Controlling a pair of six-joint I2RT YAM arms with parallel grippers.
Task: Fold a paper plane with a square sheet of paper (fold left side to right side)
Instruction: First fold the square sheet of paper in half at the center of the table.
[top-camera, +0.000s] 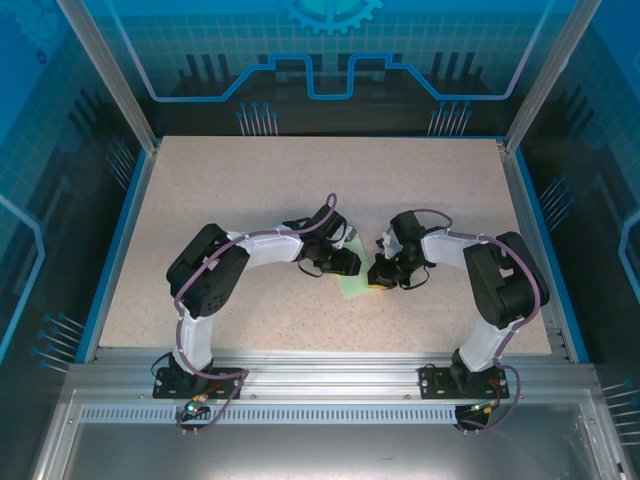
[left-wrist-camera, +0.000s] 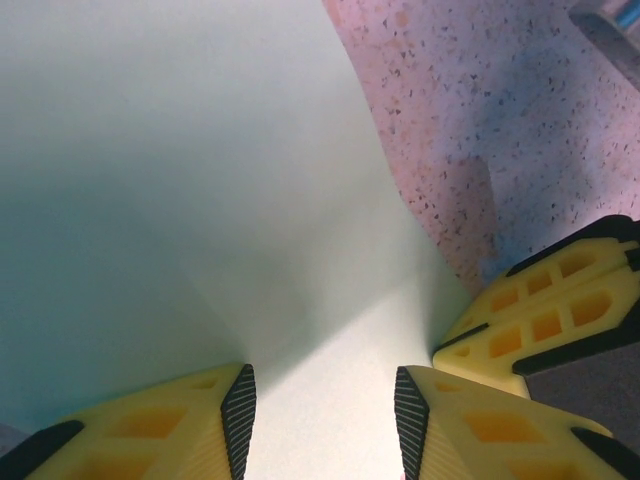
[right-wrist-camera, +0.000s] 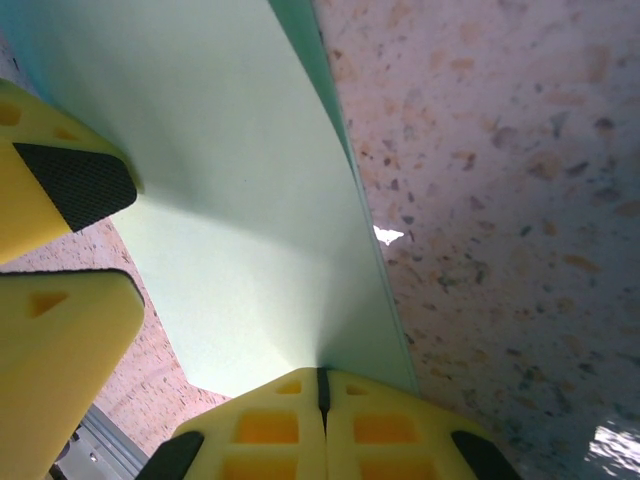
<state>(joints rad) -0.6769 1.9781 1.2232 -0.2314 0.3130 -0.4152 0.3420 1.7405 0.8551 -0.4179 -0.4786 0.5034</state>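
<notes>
Square sheet of paper (top-camera: 353, 287): thin, pale mint-green, matte and unmarked, placed directly between the two hands and partly beneath both. Its surface was smooth and bowed in a soft curve rather than lying flat, with one straight edge raised off the desk (top-camera: 250, 190) just beyond the right hand's fingertips. A slightly darker green margin ran along that edge in the right wrist view. Left hand (left-wrist-camera: 322, 405): yellow moulded fingers (left-wrist-camera: 150, 440) with cut-out webbing and black ribbed pads (left-wrist-camera: 238, 410). The jaws were partly open with the sheet running through the gap between them, and nothing was gripped. Whether the pads touched the paper could not be told. Right hand (right-wrist-camera: 320, 385): of the same yellow make. Its two fingers were pressed flat together, and the sheet's near edge met their seam, pinched there. This hand stood just to the right of the left hand, the fingertips of the two close together over the paper. Desk: hard, pinkish-beige, flecked with dark and pale specks like terrazzo, and bare beside the right hand.
</notes>
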